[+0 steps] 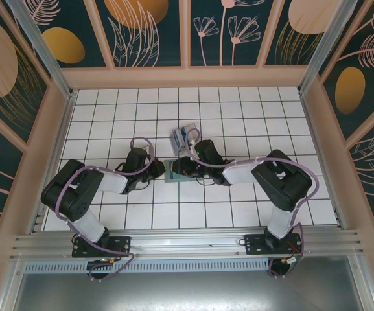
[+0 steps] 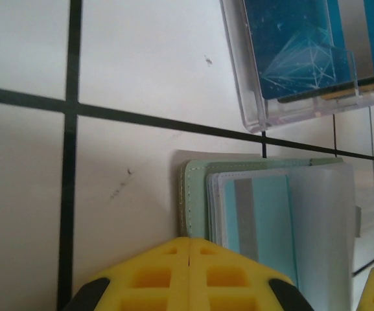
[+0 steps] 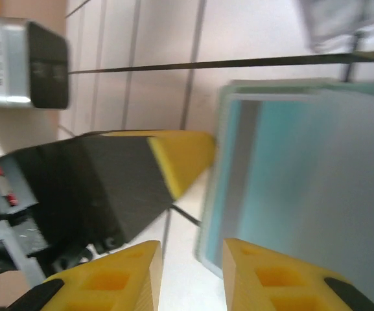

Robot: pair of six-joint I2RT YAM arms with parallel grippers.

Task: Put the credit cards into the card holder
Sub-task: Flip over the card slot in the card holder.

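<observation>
Seeing card holder (image 2: 196, 194) lying flat and open on the white tiled table (image 2: 128, 78), mid-table between the two arms in the top view. Carrying one pale blue card (image 2: 268, 220) with a grey stripe in its slots, partly under a translucent flap (image 2: 326, 220). On its far side, close but apart, a clear plastic box (image 2: 248, 103) with more blue cards (image 2: 297, 45) inside, one bearing a white line pattern. Reading left gripper (image 2: 190, 253) as fully closed: yellow fingers pressed together along a seam, nothing between them. Parked right at the holder's left side; in the right wrist view, yellow tip just beside the holder's left edge, can't tell touching or not. Reading right gripper (image 3: 192, 275) as narrowly parted, clamped on nothing: holder's corner reaching into the gap beside one finger, bare table showing between that corner and the other finger. Can't tell whether that first finger touches the holder. Right wrist view blurred, so no card detail there. From above, both grippers low over the holder, one from the left and one from the right, tips near each other, holder's teal edge visible just on their near side.
</observation>
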